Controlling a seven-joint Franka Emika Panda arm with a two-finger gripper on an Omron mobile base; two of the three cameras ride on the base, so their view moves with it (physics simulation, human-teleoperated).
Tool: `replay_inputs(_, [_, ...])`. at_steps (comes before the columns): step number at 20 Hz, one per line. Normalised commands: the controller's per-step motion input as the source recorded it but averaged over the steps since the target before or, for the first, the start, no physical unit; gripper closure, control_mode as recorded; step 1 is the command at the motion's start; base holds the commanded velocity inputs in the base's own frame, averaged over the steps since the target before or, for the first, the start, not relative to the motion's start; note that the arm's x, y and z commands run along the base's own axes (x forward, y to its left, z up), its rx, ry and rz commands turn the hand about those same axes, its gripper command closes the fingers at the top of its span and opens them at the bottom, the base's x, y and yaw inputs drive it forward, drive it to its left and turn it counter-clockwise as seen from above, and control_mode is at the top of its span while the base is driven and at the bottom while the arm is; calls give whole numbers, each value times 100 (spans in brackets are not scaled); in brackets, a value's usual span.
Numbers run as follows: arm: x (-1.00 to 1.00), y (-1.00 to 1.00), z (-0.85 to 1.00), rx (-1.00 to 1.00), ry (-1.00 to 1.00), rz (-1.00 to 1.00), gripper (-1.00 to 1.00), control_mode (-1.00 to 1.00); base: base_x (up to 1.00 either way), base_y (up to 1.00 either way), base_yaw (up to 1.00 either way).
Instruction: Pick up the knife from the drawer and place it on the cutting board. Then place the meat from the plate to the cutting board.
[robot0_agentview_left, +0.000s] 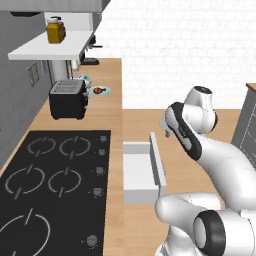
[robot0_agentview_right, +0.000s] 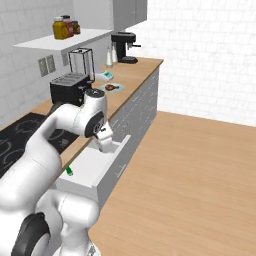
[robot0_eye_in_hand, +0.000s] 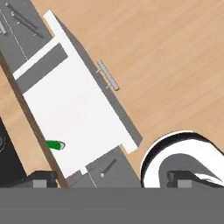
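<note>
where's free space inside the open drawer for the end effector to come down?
Most of the drawer floor is bare, from the handle-side front wall back toward the counter edge. The tight spot is at the counter edge, where the green knife handle pokes out from under it.

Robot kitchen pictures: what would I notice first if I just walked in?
Probably the big white robot arm, bending over an open white drawer pulled out from the counter. Its hand hangs open above the drawer, where a bit of green knife handle peeks out near the counter edge. Farther along the counter, a piece of meat sits on a pale blue plate.
</note>
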Motion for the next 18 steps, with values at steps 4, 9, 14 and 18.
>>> replay_inputs(4, [89, -3, -94, -4, 8, 32, -100, -100, 0, 0, 0])
replay_inputs(9, [81, 0, -83, -11, 15, 28, -100, -100, 0, 0, 0])
replay_inputs(14, [24, 0, -45, -8, 9, 15, -100, -100, 0, 0, 0])
replay_inputs(18, [17, 0, -53, -4, 5, 9, -100, -100, 0, 0, 0])
